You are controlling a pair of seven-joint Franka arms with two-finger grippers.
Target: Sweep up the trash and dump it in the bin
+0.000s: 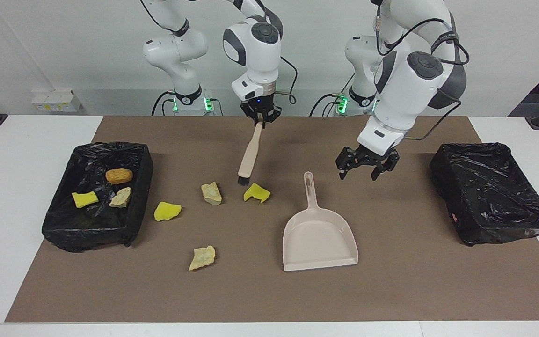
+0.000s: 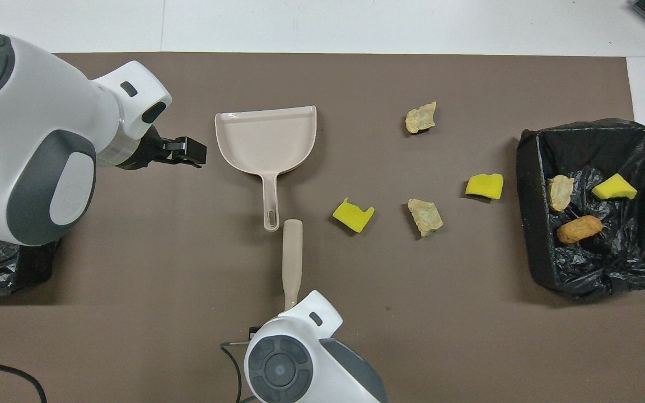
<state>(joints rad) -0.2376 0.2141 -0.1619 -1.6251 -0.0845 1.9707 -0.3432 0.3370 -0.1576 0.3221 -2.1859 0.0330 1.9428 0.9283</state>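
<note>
Seven scraps of trash are in view. Three sit inside the black-lined bin (image 1: 59,224) at the right arm's end of the brown mat (image 1: 391,290): a brown bread-like piece (image 1: 119,176), a yellow sponge chunk (image 1: 84,199) and a pale lump (image 1: 120,197). Four lie loose on the mat between that bin and the dustpan (image 1: 318,236): a yellow sponge (image 1: 167,211) just beside the bin, a beige lump (image 1: 211,193), a notched yellow sponge (image 1: 257,193) and, closest to the mat's edge farthest from the robots, a pale crusty piece (image 1: 202,257).

The right gripper (image 1: 261,117) is pinched on the thin end of the brush (image 1: 250,157), which hangs tilted with its dark bristles low, just above the mat beside the notched sponge. The left gripper (image 1: 367,169), fingers spread and holding nothing, hovers over the mat close to the dustpan's scoop, on the side toward the left arm's end of the mat. The dustpan lies flat near the mat's middle, handle pointing toward the robots. A second black-lined bin (image 1: 491,192) sits at the left arm's end of the mat.
</note>
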